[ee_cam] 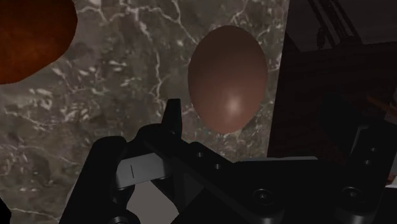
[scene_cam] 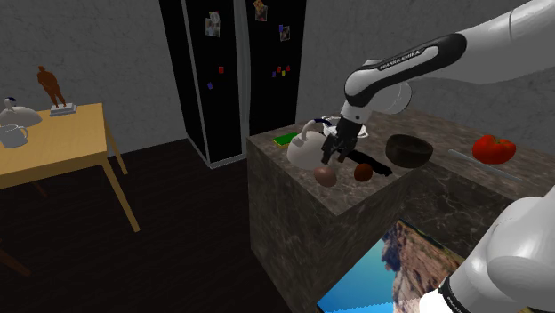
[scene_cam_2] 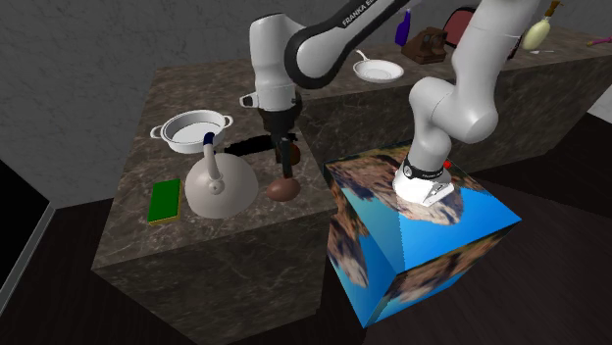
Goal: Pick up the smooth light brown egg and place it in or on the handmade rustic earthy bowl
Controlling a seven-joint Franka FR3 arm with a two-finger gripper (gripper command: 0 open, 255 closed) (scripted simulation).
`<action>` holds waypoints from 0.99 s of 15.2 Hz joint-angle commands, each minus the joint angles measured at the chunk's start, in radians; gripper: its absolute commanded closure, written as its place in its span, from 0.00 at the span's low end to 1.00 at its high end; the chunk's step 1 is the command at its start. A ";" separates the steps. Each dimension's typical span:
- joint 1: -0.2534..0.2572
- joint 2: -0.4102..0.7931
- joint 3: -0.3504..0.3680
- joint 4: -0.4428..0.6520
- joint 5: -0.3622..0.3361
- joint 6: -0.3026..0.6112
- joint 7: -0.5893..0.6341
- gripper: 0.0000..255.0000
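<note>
Gripper [scene_cam_2: 287,160] hangs straight over the egg [ee_cam: 228,77], pointing down, tips just above it and apart from it. Fingers look spread: one fingertip [ee_cam: 172,114] shows beside the egg in the wrist view, and the other is only a faint dark shape against the floor on the egg's far side. Nothing is clasped; the hand is empty. The egg is brown and smooth, lying on its side on the marble counter [ee_cam: 127,76]. It is very near the counter's edge, with the floor dropping away just beyond. A white kettle [scene_cam_2: 218,186] sits just beside the egg on the second exterior view's left. A dark red round thing [scene_cam: 363,172] lies near the egg on the shoulder view's right. The dark brown bowl [scene_cam: 409,151] stands further along the counter to the shoulder view's right, past the red thing and apart from the egg. Judgement: the step in hand is the descent to grasp, nothing is lifted yet, and the task is at an early stage. To do it well, come down vertically with the egg centred, so the pads meet its widest part across the short axis. Off-centre contact would likely roll it, and with the edge this close a nudge could send it to the floor. Close gently, since a smooth curved shell is apt to slip out. Mind the kettle's body beside the fingers. Lift clear of the red thing before carrying across to the bowl.
</note>
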 commanded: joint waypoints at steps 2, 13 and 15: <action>0.007 0.095 -0.008 0.029 0.059 0.054 -0.039 0.00; 0.025 0.161 0.007 -0.002 0.115 0.148 -0.074 0.00; 0.025 0.161 0.007 -0.002 0.115 0.148 -0.074 0.00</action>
